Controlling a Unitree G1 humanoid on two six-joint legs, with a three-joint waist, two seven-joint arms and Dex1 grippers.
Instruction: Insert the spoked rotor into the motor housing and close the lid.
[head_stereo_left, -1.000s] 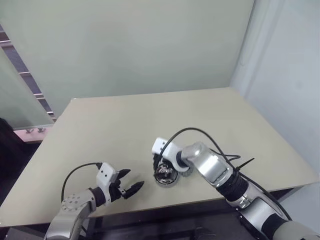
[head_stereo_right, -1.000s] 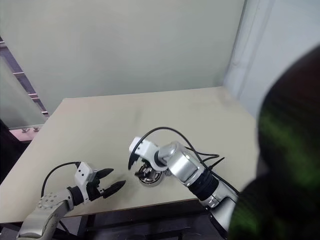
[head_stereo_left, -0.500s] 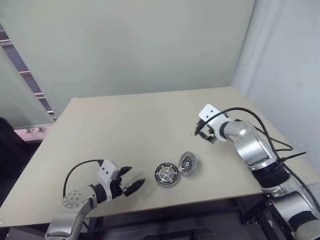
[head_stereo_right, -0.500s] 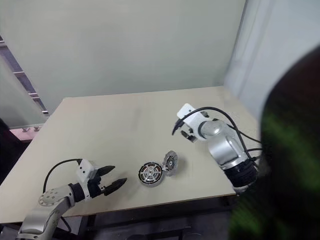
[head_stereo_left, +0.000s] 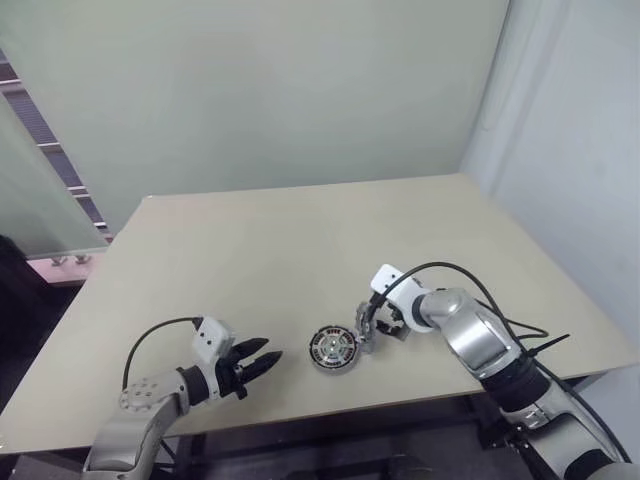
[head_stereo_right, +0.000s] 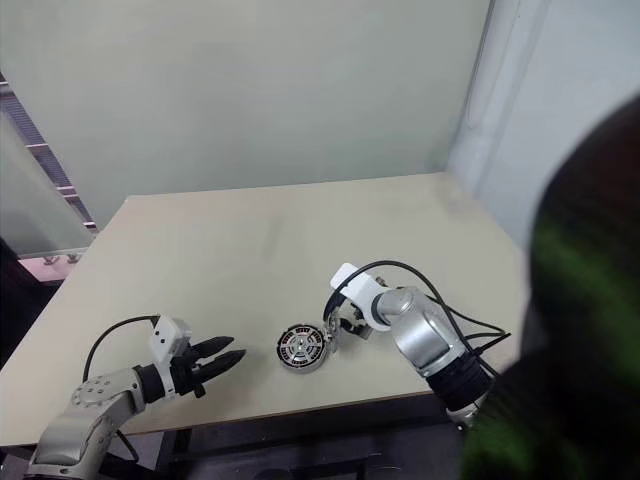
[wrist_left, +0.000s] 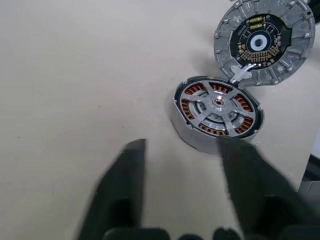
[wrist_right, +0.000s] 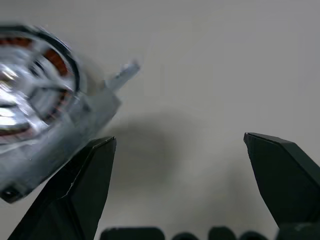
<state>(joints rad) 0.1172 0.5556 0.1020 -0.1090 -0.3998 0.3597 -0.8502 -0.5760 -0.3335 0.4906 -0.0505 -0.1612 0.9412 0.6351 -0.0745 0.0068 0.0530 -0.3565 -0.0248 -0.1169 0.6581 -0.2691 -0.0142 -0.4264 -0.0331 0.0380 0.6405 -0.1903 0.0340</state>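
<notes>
The left gripper (head_stereo_left: 252, 364) hovers over the near left part of the table (head_stereo_left: 250, 250). Its fingers are partly apart and hold nothing, and it points right toward the housing. It seems parked there, well clear of the work yet close enough to steady the part if needed.

To its right, near the front edge, the housing (wrist_left: 217, 110) lies flat. The rotor (wrist_left: 218, 102) appears to be seated in it, with its spokes crossing the copper windings, so the insertion looks done.

The lid (wrist_left: 260, 42) stands tipped up at the housing's far right rim. A small tab joins it there, and its inner face is turned toward the housing. Propped like this it has only to fold down onto the rim.

The right gripper (head_stereo_left: 366, 327) is just behind and to the right of the lid, angled down and left. Its fingers (wrist_right: 75, 200) are spread wide and empty, and the tipped-up lid sits beside one of them. I judge it is placed to push the lid over and shut.

The far half of the table carries nothing for the task.
</notes>
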